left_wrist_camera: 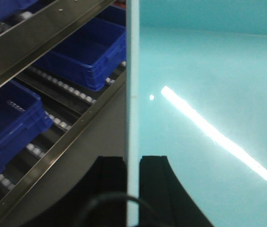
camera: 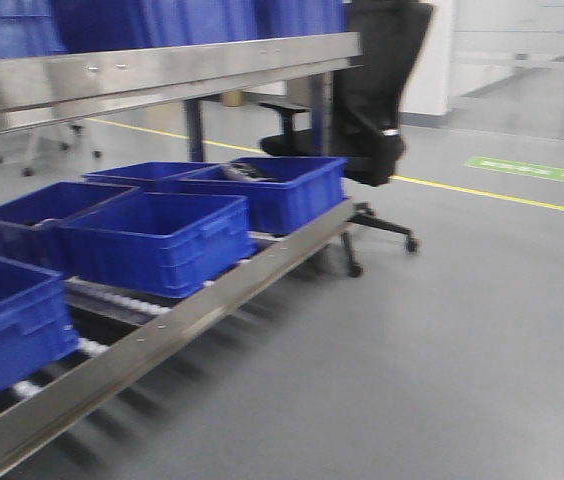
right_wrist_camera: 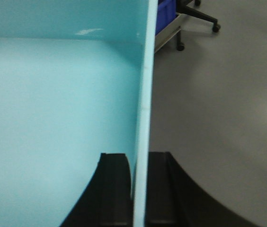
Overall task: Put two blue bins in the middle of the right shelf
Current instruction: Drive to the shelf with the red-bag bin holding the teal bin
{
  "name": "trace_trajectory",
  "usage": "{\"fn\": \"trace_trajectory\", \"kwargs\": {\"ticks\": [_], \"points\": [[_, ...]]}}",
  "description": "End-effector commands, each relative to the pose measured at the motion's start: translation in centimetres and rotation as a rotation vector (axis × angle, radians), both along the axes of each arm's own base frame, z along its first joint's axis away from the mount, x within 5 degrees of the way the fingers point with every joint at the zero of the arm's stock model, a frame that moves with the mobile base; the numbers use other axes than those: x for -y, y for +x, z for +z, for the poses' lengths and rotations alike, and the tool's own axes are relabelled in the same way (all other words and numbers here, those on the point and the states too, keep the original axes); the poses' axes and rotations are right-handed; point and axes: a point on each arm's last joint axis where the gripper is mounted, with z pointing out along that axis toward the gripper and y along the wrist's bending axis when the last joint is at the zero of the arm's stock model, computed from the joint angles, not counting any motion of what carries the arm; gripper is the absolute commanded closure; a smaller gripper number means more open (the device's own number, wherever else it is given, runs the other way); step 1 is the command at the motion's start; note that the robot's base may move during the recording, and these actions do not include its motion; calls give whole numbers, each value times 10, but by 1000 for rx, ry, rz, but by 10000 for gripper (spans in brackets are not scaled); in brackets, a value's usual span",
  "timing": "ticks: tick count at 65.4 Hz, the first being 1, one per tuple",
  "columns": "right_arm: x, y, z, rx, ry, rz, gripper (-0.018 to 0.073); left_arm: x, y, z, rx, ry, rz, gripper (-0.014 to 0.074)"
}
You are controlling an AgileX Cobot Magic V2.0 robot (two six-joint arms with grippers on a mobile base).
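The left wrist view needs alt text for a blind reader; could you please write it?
The left claw clamps the thin upright wall of a pale blue bin, whose glossy inside fills the right half. At left, dark blue bins sit on a roller shelf.

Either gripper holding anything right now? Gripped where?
Both. Left gripper and right gripper each clamp a side wall of a pale turquoise bin, one finger inside, one outside.

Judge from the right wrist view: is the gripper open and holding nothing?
No: the right gripper has its two black fingers pressed against either side of the pale turquoise bin wall.
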Motion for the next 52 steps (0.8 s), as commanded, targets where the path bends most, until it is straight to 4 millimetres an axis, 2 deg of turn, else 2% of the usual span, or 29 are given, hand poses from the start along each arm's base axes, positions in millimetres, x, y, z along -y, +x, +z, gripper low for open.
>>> {"fn": "trace_trajectory", "kwargs": {"ticks": [1,52], "points": [[-9,-6,15,92,89,67,715,10,-2,24,197,-104,-82,708],[-9,-6,15,92,89,67,715,10,-2,24,197,-104,-82,708]]}}
